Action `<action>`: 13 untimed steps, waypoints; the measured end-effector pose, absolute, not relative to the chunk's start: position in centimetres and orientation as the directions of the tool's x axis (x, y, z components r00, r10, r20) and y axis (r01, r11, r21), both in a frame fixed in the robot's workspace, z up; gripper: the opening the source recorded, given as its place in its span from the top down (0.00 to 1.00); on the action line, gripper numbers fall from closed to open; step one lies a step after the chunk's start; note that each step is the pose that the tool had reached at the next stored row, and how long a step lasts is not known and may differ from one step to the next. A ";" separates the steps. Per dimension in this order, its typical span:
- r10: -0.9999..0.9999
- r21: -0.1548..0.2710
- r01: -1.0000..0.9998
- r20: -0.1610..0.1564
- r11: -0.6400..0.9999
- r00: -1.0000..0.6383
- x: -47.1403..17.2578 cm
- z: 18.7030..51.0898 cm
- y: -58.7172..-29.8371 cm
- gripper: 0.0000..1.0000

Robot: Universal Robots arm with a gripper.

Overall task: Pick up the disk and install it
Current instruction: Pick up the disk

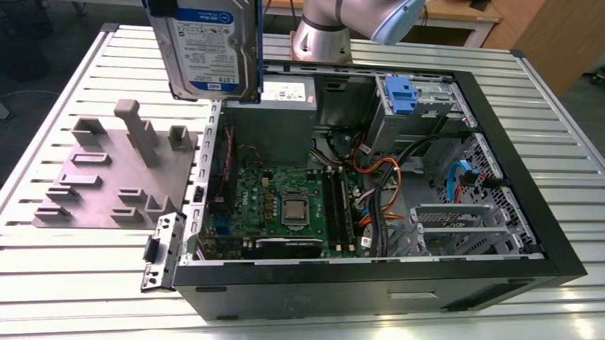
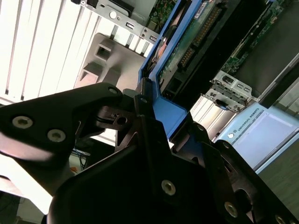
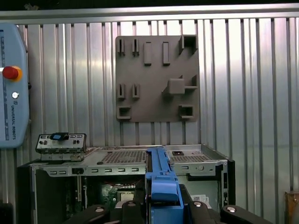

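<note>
Below the hand (image 2: 147, 103), the open computer case (image 1: 515, 149) lies on the desk (image 1: 85, 283); the hand pinches the disk (image 1: 212, 49) by its blue bracket (image 3: 161, 184), held high, evidently for clearance.

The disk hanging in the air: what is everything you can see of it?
The disk is a flat silver metal drive with a blue-and-white label, edged by a blue plastic bracket. It hangs upright in the air, label facing the exterior camera, above the open computer case at its edge on the exterior view's left. The gripper clamps the blue bracket, and nothing else touches the disk.
</note>
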State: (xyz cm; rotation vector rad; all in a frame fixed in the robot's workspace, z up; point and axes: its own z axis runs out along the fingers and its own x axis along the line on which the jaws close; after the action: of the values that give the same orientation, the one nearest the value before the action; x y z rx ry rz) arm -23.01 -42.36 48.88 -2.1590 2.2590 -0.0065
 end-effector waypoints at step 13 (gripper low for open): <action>-0.999 -0.015 -0.999 -0.009 0.045 -0.045 -18.8 48.6 -43.2 0.63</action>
State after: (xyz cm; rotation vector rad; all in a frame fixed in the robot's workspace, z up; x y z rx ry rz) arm -18.79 -43.21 48.57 -2.1588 2.2592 -0.0065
